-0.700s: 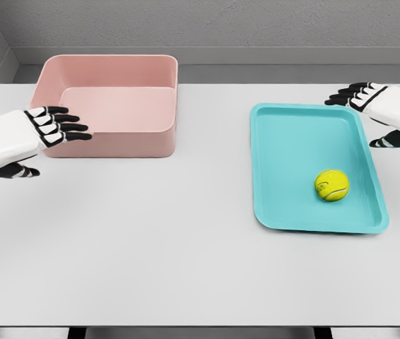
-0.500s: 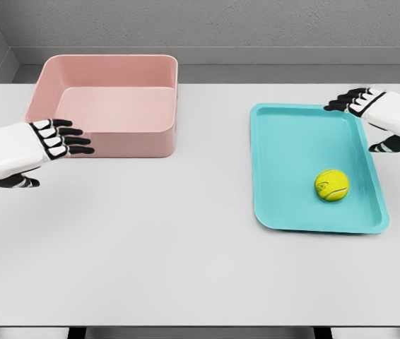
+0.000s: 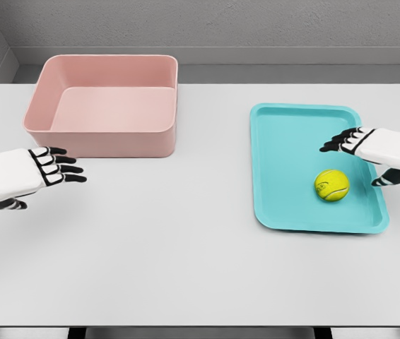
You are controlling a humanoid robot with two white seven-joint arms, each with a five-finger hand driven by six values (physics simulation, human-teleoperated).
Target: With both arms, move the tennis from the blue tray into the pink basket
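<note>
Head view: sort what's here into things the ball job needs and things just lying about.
Needed for the job:
tennis ball, lying in the blue tray
pink basket, holding nothing
right hand, over the tray near the ball, fingers open
left hand, in front of the basket, fingers open

Just there:
white table, which bears everything; nothing else lies about.

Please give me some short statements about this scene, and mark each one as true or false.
1. The yellow-green tennis ball lies in the turquoise plastic tray. True.
2. The right hand already grasps the ball. False: its fingers are open, above and beside the ball, holding nothing.
3. The pink rectangular basket holds nothing. True.
4. The left hand reaches inside the basket. False: it hovers over the white table, in front of the basket.
5. The tray stands to the left of the basket. False: it is to its right.
</note>
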